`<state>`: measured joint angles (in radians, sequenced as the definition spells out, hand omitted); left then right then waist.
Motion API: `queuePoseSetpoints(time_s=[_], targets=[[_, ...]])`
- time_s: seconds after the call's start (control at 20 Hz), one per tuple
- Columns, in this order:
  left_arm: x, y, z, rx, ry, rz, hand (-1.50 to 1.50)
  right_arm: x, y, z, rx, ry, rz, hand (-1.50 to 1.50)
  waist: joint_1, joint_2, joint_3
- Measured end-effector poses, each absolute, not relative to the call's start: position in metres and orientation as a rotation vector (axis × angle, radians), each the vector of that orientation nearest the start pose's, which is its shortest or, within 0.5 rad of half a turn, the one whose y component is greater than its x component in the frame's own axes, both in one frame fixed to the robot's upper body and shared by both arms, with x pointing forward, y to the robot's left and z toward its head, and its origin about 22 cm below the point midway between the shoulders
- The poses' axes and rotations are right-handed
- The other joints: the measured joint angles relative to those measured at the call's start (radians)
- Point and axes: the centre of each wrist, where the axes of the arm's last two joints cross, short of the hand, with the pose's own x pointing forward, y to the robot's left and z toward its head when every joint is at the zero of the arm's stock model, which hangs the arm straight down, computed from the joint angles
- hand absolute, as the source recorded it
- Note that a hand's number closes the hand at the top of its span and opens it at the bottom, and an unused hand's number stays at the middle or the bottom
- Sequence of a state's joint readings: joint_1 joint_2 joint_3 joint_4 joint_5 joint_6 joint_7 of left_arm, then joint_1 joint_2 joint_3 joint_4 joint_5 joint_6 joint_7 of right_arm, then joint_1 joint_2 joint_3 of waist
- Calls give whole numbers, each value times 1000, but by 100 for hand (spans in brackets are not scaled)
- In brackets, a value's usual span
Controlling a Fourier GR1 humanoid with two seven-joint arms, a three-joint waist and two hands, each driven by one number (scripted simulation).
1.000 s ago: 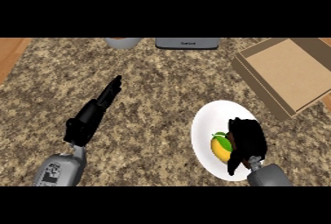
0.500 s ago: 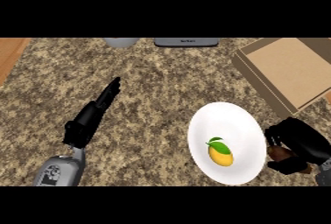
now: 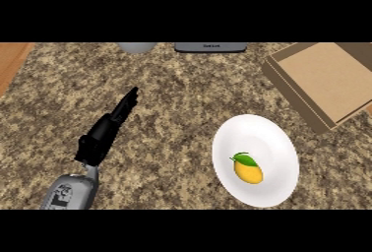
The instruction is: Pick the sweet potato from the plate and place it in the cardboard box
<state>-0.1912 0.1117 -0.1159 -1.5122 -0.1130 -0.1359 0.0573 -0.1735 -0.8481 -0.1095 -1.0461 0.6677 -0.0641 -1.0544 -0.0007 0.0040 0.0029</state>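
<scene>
The fruit (image 3: 248, 171) lay on the white plate (image 3: 265, 137), in its lower half, toward 6 o'clock from the plate's middle. It was a yellow-orange oval with a green leaf at its upper left end, so it looked more like a mango than a sweet potato. Nothing touched it. The plate sat on the speckled counter (image 3: 181, 98) at the view's lower right. The cardboard box (image 3: 325, 81) stood at about 1 o'clock from the plate, near it but apart, lying open with its brown floor showing and its far corner cut by the right edge. The left hand (image 3: 109, 129) lay well apart from the plate, at about 9 o'clock from it, its black fingers straight and pressed together, pointing toward 1 o'clock, holding nothing; its grey forearm (image 3: 71, 192) came in from the lower edge. The right hand showed nowhere in the view. At the counter's far edge, toward 12 o'clock, a grey rounded object (image 3: 137, 47) and a dark flat device (image 3: 210, 47) were partly cut off. A wooden strip (image 3: 13, 61) ran along the upper left.
</scene>
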Motion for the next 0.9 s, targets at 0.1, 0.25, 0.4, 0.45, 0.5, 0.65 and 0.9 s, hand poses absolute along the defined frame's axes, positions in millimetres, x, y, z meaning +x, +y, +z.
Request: queuePoseSetpoints(time_s=[0.1, 0.25, 0.4, 0.45, 0.5, 0.65, 0.9], targets=[[284, 208, 35, -37, -1600, -448, 0, 254, -507, 102, -772, -1757, 1529, 150, 1, -1, 0], [284, 211, 36, -38, -1597, -445, 0, 247, -527, 127, -789, -1794, 1468, 150, -1, -3, -1], [281, 212, 36, -30, -1599, -445, 0, 237, -541, 149, -807, -1842, 1387, 150, -8, -6, -2], [281, 213, 37, -29, -1600, -447, 0, 234, -546, 155, -813, -1860, 1354, 150, -9, -7, -2], [281, 213, 39, -30, -1600, -448, 0, 233, -549, 162, -823, -1876, 1326, 150, -8, -7, -2], [280, 217, 40, -35, -1599, -448, 0, 227, -559, 177, -835, -1902, 1236, 150, -5, -7, -2], [285, 210, 41, -35, -1598, -459, 0, 227, -567, 206, -852, -1919, 1128, 150, 3, -3, -2]])
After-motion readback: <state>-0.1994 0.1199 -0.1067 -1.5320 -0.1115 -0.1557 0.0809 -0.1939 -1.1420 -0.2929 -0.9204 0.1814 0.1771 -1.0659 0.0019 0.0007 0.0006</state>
